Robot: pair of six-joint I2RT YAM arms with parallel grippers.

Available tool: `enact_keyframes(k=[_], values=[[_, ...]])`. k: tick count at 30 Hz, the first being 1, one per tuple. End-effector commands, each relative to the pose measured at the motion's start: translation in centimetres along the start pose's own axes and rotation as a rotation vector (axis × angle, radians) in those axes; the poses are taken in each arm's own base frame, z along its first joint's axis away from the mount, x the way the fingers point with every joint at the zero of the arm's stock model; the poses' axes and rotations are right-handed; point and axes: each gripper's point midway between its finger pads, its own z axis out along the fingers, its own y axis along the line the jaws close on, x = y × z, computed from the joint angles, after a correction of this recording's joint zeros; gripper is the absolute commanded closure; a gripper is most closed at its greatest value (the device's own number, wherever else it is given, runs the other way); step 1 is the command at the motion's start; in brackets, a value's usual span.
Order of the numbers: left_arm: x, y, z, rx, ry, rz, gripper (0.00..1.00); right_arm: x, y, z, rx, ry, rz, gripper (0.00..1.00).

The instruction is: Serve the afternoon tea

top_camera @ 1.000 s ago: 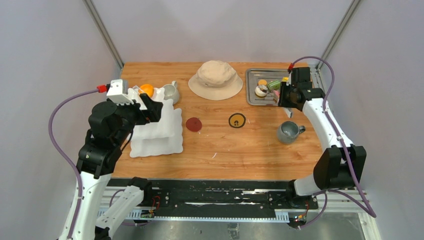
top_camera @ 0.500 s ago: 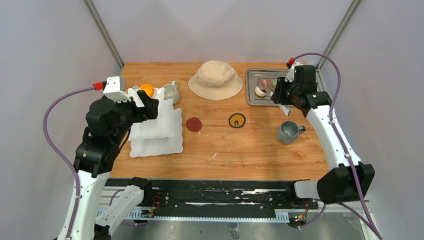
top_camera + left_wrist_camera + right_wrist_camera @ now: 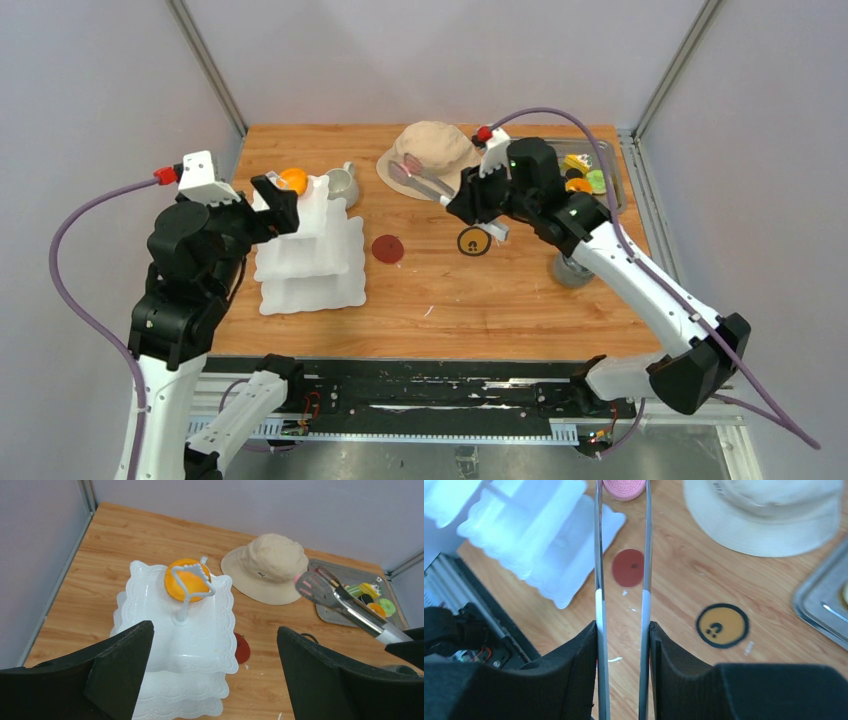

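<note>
Right wrist view showed the right gripper (image 3: 623,632) grasping the tongs (image 3: 598,555), a pink pastry (image 3: 624,487) between their tips ahead; the left gripper (image 3: 215,635) gaped wide above the stand (image 3: 150,587).

Count of items on bench (image 3: 500,300); tiered stand (image 3: 318,262): 1, white, three tiers; mugs: 2, i.e. white mug (image 3: 343,186) x1 and grey mug (image 3: 564,272) x1, the latter partly hidden; toy pastries: 6 certain; orange pastry (image 3: 186,580) x1 on top tier; pink pastry (image 3: 624,487) x1 between tong tips; in tray (image 3: 345,574): yellow pastry (image 3: 369,589) x1, green pastries x2, small orange pastry (image 3: 376,609) x1; further dark bits there too small to count; tongs (image 3: 345,606): 1; tray: 1; bucket hat (image 3: 432,158): 1; flat round discs: 2, i.e. red disc (image 3: 388,249) x1, yellow disc (image 3: 474,241) x1.
</note>
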Motion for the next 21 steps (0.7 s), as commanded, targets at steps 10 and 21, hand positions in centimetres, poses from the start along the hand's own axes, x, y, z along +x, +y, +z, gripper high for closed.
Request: enact_keyframes(k=[10, 21], values=[[-1.4, 0.9, -2.0, -0.028, -0.058, -0.008, 0.02, 1.4, 9.4, 6.7, -0.242, 0.053, -0.122, 0.88], [-0.8, 1.1, -2.0, -0.035, -0.055, -0.019, 0.02, 1.2, 12.5, 9.4, -0.304, 0.072, -0.176, 0.88]])
